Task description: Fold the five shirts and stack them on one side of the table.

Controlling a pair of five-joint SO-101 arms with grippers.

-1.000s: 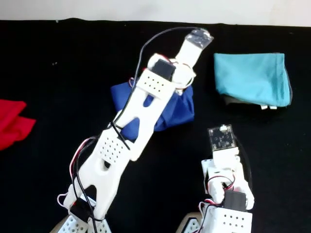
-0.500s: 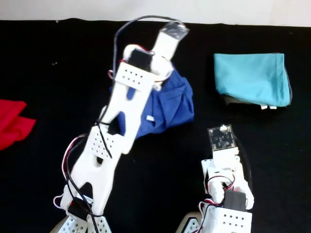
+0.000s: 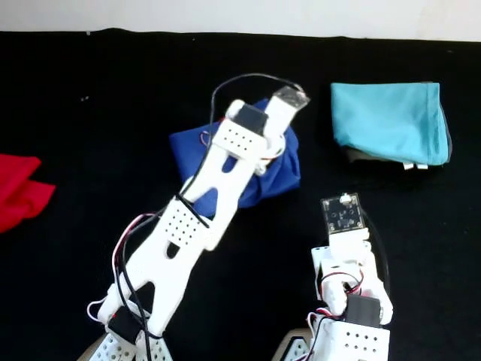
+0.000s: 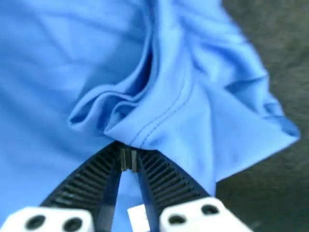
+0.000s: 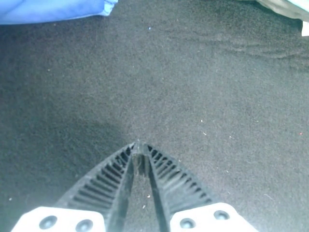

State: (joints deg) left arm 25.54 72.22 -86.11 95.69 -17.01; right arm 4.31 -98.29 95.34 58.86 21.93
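- The blue shirt (image 3: 279, 171) lies bunched at mid-table, its long axis running roughly side to side across the black table (image 3: 90, 98).
- The left gripper (image 4: 127, 153) sits on the shirt, jaws drawn together on nothing, a stitched fold at their tips. The left arm (image 3: 188, 233) crosses above the cloth.
- The right gripper (image 5: 139, 147), jaws together on nothing, hangs over bare table nearer the front edge.
- A folded teal shirt (image 3: 389, 120) lies near the blue one but apart, to its right. A wide stretch of table separates the blue shirt from the red shirt (image 3: 19, 189) at the left edge.
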